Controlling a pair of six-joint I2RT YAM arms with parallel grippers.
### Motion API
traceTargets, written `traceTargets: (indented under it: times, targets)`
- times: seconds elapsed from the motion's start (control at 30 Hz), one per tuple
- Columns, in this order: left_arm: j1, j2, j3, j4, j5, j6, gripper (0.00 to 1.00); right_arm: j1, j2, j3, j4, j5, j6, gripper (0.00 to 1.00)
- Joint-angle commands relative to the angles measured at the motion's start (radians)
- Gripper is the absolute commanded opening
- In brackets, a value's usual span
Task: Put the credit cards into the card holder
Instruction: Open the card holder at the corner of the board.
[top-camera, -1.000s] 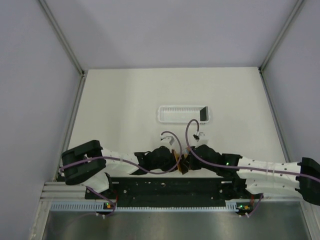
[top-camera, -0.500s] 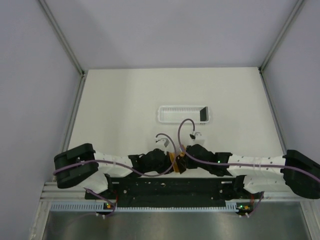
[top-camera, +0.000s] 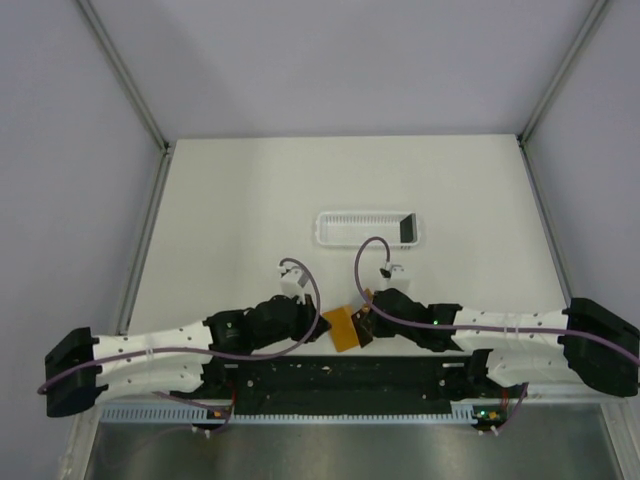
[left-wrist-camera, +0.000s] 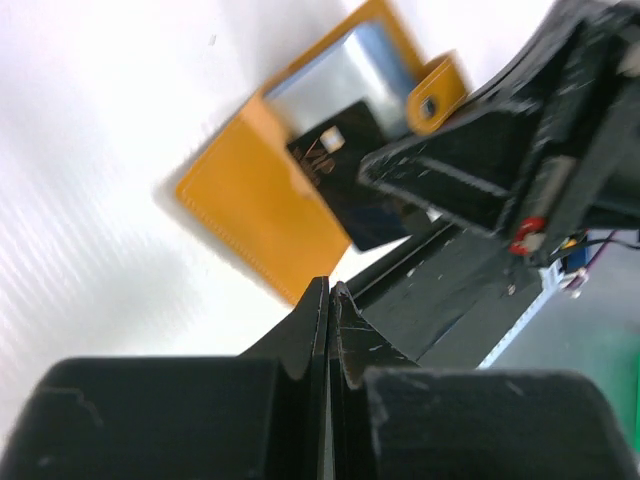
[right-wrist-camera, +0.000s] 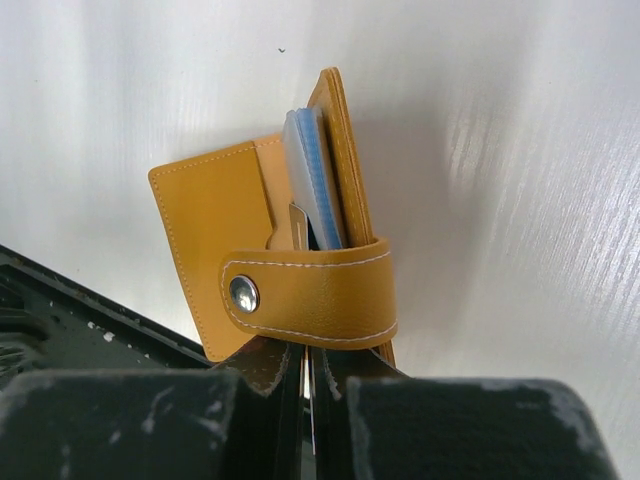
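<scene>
The orange card holder (top-camera: 343, 329) lies open on the table just ahead of the arm bases. In the left wrist view the card holder (left-wrist-camera: 262, 205) shows its pale blue-grey inside, and a dark credit card (left-wrist-camera: 345, 180) sits partly tucked in it. My right gripper (top-camera: 363, 325) is at the holder's right edge, shut on that card's thin edge. In the right wrist view the right gripper (right-wrist-camera: 308, 362) stands just behind the holder's snap strap (right-wrist-camera: 310, 296). My left gripper (top-camera: 322, 325) is shut and empty, just left of the holder; its fingertips (left-wrist-camera: 322, 300) are pressed together.
A long white slotted tray (top-camera: 350, 229) lies farther back at mid-table with another dark card (top-camera: 407, 228) standing at its right end. The black base rail (top-camera: 340, 375) runs right in front of the holder. Grey walls close in the table on three sides.
My left arm has drawn back to the left, off the holder, which now lies uncovered and open. The right gripper has stayed at the holder's right edge.
</scene>
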Motion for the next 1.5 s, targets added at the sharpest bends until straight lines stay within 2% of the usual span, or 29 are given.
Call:
traceTargets:
  times: [0.0,0.13,0.3,0.47,0.77,1.03,1.47]
  targets:
    - [-0.006,-0.022,0.041,0.067,-0.083,0.095,0.00,0.007,0.004,0.012,-0.076,0.032,0.002,0.00]
    - [-0.006,0.115,0.037,0.217,-0.060,0.109,0.00,0.007,-0.017,0.001,-0.072,0.032,0.009,0.00]
    - [-0.006,0.312,0.073,0.283,-0.030,0.071,0.00,0.007,-0.036,-0.008,-0.071,0.032,0.020,0.00]
    - [-0.006,0.404,0.068,0.356,-0.025,0.031,0.00,0.007,-0.036,-0.011,-0.065,0.024,0.029,0.00]
    - [-0.006,0.438,0.093,0.391,-0.007,0.029,0.00,0.007,-0.037,-0.025,-0.048,0.014,0.048,0.00]
    - [-0.006,0.544,0.113,0.406,0.030,0.014,0.00,0.007,-0.060,-0.025,-0.048,0.005,0.048,0.00]
    - [-0.009,0.579,0.070,0.411,0.052,-0.007,0.00,0.007,-0.174,0.066,-0.256,0.106,-0.026,0.00]
